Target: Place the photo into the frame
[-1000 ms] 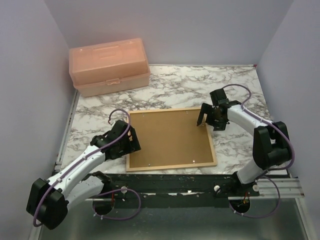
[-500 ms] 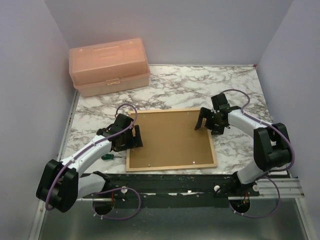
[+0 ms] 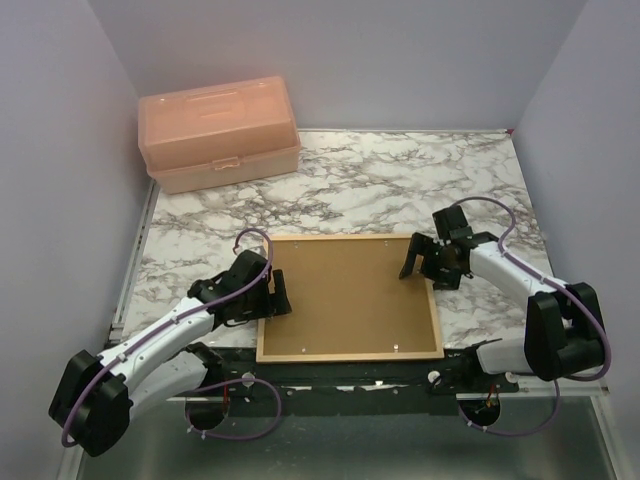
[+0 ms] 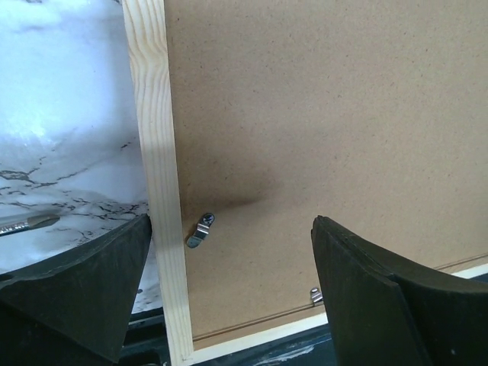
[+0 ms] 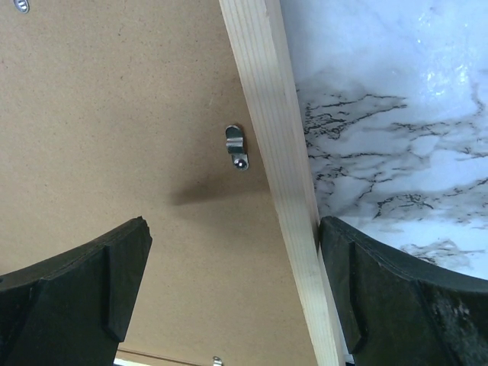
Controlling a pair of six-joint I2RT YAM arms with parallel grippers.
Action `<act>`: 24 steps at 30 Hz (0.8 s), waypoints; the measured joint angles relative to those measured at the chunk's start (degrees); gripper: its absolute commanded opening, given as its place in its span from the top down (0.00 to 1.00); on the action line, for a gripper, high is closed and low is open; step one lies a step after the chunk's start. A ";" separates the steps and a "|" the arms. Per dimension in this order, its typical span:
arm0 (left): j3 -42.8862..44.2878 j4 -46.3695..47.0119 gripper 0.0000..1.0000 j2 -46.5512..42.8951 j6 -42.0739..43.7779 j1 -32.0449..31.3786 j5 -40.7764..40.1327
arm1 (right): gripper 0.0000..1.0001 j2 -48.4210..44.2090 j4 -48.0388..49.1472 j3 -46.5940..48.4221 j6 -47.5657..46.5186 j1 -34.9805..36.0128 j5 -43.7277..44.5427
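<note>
The light-wood frame (image 3: 349, 357) lies face down near the table's front edge, with the brown backing board (image 3: 345, 295) filling it and small metal clips (image 4: 200, 229) along the bars. The photo is hidden. My left gripper (image 3: 272, 296) is open and straddles the frame's left bar (image 4: 156, 152), one finger (image 4: 76, 290) outside it and the other over the board. My right gripper (image 3: 421, 262) is open and straddles the right bar (image 5: 274, 152), its outer finger (image 5: 396, 290) against the bar's outer side. A clip (image 5: 237, 147) lies just inside that bar.
A peach plastic toolbox (image 3: 218, 133) stands at the back left. Marble table top (image 3: 400, 180) surrounds the frame. A thin metal shaft (image 4: 27, 223) lies on the marble left of the frame. Grey walls close in on both sides.
The frame has slid toward the table's near edge and squared up. Both grippers moved with it, staying over its left and right bars. A green screwdriver seen earlier is now under the left arm.
</note>
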 measured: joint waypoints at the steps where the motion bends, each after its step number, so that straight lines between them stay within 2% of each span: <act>1: -0.33 0.07 0.11 -0.46 -0.63 -0.09 0.00 | 0.00 0.04 -0.28 0.00 0.15 0.09 0.31; 12: -0.46 -0.55 0.10 2.75 -2.21 -0.46 -2.16 | 0.01 0.87 -3.37 3.85 1.40 0.68 8.83; 14: -0.44 -0.55 0.10 2.75 -2.21 -0.46 -2.49 | 0.03 1.99 -3.37 5.05 1.36 0.68 10.27; 24: -0.17 -0.31 0.10 3.63 -2.12 -0.46 -2.69 | 0.30 8.17 -2.67 6.32 0.50 0.70 12.46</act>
